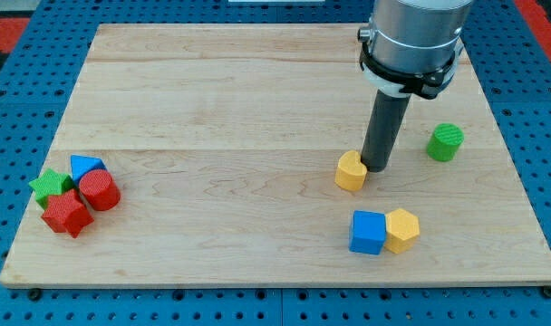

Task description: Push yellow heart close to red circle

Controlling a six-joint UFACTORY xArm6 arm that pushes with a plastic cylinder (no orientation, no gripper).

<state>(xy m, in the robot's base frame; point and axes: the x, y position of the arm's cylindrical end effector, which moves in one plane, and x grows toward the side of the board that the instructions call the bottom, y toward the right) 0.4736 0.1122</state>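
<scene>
While the pale wooden board (257, 109) fills most of the view over a blue pegboard table (13, 109), the silver-and-black arm (411, 41) comes down from the view's top right as a straight dark rod. No pincer exists on this rig, so nothing opens, closes or grips; my tip (376, 168) simply rests on the board, touching the right side of the yellow heart block (351, 171).

That heart sits right of the board's centre, well apart from the red circle block (100, 190), which lies far off near the view's left edge. Around the red cylinder cluster a red star-shaped block (66, 214), a blue triangular block (85, 167) and a green star block (49, 186), all pressed together.

Toward the view's bottom right, a blue cube (368, 233) touches a yellow hexagonal block (402, 229). A green cylinder (445, 142) stands alone to the right of the rod.
</scene>
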